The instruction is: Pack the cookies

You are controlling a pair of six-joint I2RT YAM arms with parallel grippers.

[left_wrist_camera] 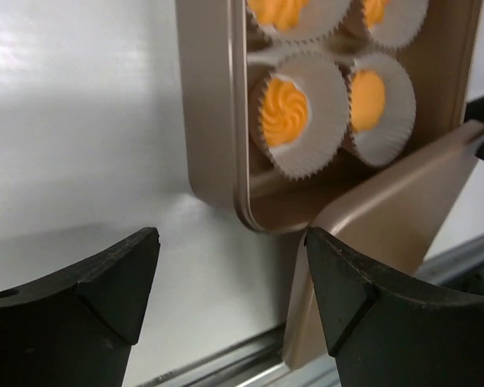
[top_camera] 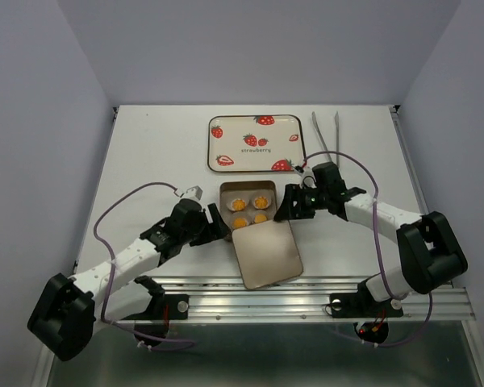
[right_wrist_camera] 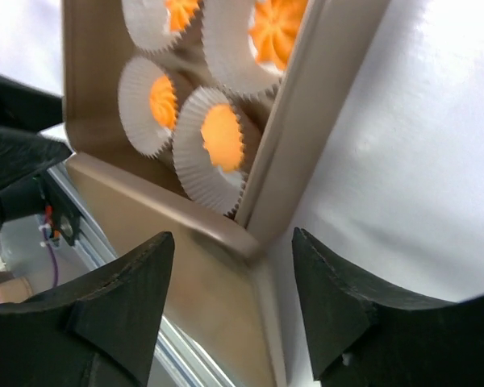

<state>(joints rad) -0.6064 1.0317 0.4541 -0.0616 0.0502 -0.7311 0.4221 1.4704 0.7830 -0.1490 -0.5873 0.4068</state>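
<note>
Your four cookies [top_camera: 251, 208] sit in white paper cups [left_wrist_camera: 327, 97] inside the open gold tin [top_camera: 223, 198], mid-worktop [top_camera: 145, 161]. Its lid [top_camera: 266, 254] leans tilted against the tin's near edge. Your left claw [top_camera: 220, 230] is released, its fingers spread at the tin's near left corner. Your right claw [top_camera: 284, 210] is also released, at the near right corner, gripping nothing.

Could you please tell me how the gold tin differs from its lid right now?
The gold tin holds four cookies; the lid holds nothing. The tin lies flat on the table, while the lid leans tilted and askew on the tin's near edge. Both are gold rectangles with rounded corners.
</note>
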